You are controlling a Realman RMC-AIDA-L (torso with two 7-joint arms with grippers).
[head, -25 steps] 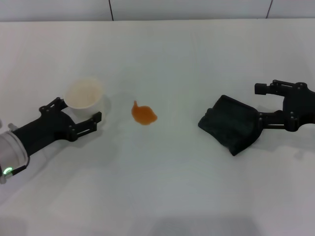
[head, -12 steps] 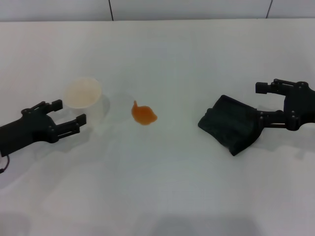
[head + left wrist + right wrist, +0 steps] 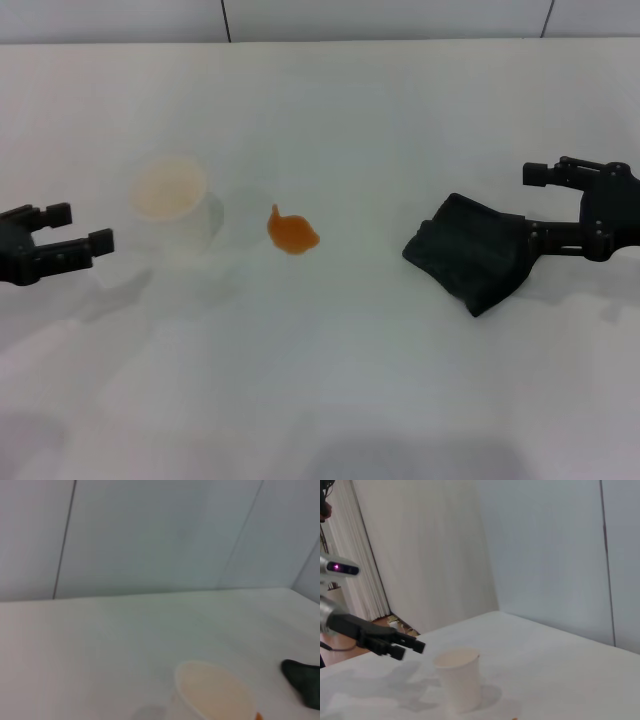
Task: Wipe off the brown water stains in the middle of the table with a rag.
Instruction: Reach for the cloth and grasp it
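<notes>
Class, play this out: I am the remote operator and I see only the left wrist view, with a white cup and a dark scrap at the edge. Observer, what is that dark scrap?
Observer: It is the rag, lying crumpled on the table, on the far side of the cup from the left arm.
Operator: Is anything gripping it?
Observer: The right gripper is at the rag's outer edge, open, one finger above the cloth.
Operator: Where is the stain?
Observer: The brown water stains sit between cup and rag, nearer the cup, unwiped.
Operator: And my own gripper?
Observer: The left gripper is open, beside the cup on its outer side, clear of it.
</notes>
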